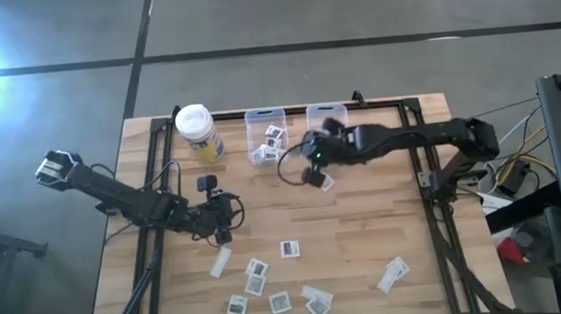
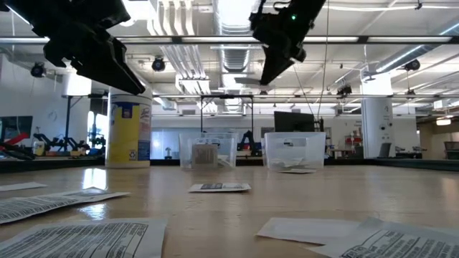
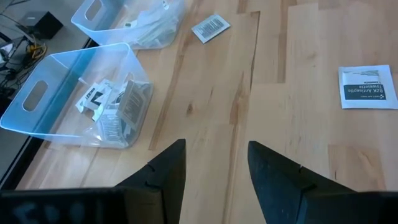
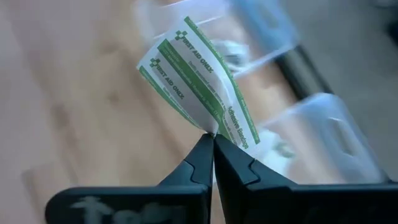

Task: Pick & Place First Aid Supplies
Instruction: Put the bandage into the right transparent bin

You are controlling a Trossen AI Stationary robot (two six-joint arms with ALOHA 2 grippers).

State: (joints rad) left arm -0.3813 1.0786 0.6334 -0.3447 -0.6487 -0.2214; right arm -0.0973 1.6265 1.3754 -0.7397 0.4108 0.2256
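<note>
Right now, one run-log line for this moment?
right gripper: shut on green-striped strip packet, near bins | left gripper: open, empty, over table | loose packets: on table

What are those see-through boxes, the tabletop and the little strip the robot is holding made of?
Bins: probably clear, faintly blue plastic; the packets inside show through the walls. Table: wood, pale planks with visible grain and seams, matte. Strip in the shut right hand: looks like thin printed paper, white and green, bending under its own weight.

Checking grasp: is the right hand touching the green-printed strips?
Touching. The right wrist view shows the right hand shut on the strips, pinching their lower edge.
</note>
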